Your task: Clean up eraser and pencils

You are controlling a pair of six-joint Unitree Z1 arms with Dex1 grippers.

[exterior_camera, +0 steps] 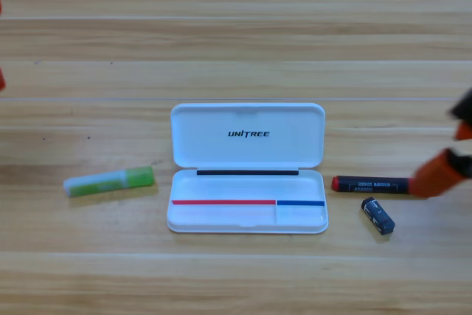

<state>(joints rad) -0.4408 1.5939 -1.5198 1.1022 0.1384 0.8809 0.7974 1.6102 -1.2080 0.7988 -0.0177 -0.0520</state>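
The wooden worktop (236, 27) spreads under me, and at its centre the white case (248, 138) lies open, lid back toward twelve o'clock, tray toward six, with nothing of the task in it yet. My right pincer (434, 179) comes in from three o'clock, its orange tips at the far end of the black-and-red pencil (369, 184); my jaws stand open and have not closed on it, though they cover that end from view. This pencil lies just off the case at three o'clock, long axis running nine to three, its red tip pointing at the tray. The green-and-white pencil (109, 181) lies at nine o'clock of the case, a little apart from it, long axis close to nine-three with the green half nearer the case and slightly raised toward two. The eraser (377, 215) sits near four o'clock of the case, just below the black pencil, slanting from ten to four. My left pincer (1, 79) waits at the nine o'clock edge, barely showing. The risk, I judge: going down to the eraser so near the black pencil may nudge that pencil or let it roll.
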